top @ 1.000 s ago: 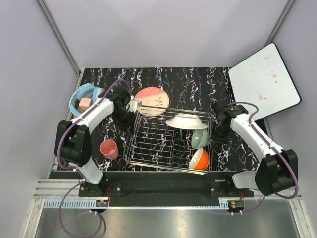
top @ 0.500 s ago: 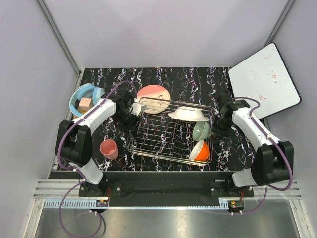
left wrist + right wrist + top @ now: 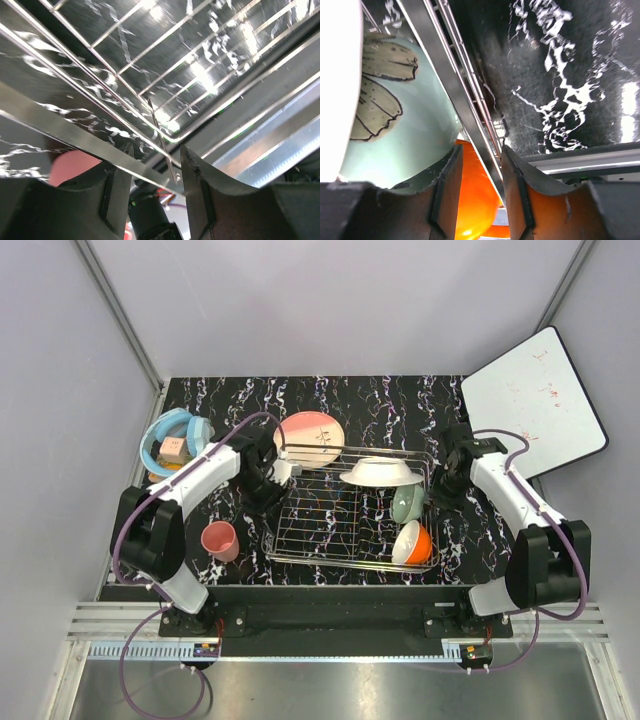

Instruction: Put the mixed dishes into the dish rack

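Observation:
The dish rack (image 3: 330, 515) sits mid-table. It holds the white plate (image 3: 380, 472), the pale green bowl (image 3: 407, 503) and the white-and-orange bowl (image 3: 413, 543) along its right side. My left gripper (image 3: 272, 476) is part open around the rack's left rim (image 3: 60, 120). My right gripper (image 3: 441, 486) is opening around its right rim (image 3: 455, 95), beside the green bowl (image 3: 395, 100) and the orange bowl (image 3: 475, 200). The salmon-pink plate (image 3: 312, 433) lies at the rack's far left corner. The pink cup (image 3: 219, 539) stands on the table to the left. The orange-red mug is out of view.
A light blue round tub (image 3: 168, 440) with a small block in it sits at the far left. A white board with red scribbles (image 3: 535, 405) leans at the far right. Grey walls enclose the black marbled table (image 3: 400, 400).
The rack has shifted back and to the right and turned square to the table. Both grippers moved with it. The bowls inside slid along.

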You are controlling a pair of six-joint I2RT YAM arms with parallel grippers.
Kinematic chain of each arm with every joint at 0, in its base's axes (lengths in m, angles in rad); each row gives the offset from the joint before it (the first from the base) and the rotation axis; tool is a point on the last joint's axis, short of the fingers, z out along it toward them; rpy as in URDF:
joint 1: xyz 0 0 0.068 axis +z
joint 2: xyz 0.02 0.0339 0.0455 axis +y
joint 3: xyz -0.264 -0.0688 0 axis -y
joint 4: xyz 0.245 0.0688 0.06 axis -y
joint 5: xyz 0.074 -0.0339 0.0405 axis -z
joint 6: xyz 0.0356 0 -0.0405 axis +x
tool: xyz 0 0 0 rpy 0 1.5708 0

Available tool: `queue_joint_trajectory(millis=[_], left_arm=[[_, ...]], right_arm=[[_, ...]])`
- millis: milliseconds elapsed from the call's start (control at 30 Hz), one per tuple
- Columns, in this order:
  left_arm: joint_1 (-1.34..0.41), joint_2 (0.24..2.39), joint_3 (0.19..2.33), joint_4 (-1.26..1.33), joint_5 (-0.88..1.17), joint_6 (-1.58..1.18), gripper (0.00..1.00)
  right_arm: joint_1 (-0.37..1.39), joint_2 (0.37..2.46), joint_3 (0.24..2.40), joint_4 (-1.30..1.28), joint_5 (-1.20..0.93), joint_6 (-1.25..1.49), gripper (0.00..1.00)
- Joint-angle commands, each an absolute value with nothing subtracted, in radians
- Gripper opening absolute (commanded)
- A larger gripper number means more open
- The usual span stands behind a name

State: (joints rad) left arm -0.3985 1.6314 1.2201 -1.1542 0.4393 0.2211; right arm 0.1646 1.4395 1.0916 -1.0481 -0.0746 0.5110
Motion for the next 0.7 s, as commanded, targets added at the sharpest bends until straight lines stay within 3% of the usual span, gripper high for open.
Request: queue_joint_trajectory(millis=[0, 133, 267, 600, 667], left_arm=[[-0.448, 1.569, 1.224, -1.178, 0.554, 0.222, 0.44], [-0.448, 1.562, 1.232, -1.193, 0.543, 0.224, 0.45], [-0.449, 1.545, 1.275, -1.248, 0.606, 0.270, 0.54], [-0.443, 1.566, 1.391, -1.287, 0.500, 0.285, 0.54], [-0.427, 1.588, 1.489, -1.314, 0.474, 0.293, 0.55]], right_arm=[[0.163, 1.463, 1.198, -0.956, -0.089, 0.519, 0.46], [0.160, 1.515, 1.241, -0.956, -0.107, 0.503, 0.47], [0.158, 1.516, 1.258, -0.960, -0.117, 0.494, 0.48], [0.158, 1.323, 1.174, -1.035, -0.029, 0.512, 0.54], [0.158, 1.306, 1.157, -1.048, -0.020, 0.518, 0.61]])
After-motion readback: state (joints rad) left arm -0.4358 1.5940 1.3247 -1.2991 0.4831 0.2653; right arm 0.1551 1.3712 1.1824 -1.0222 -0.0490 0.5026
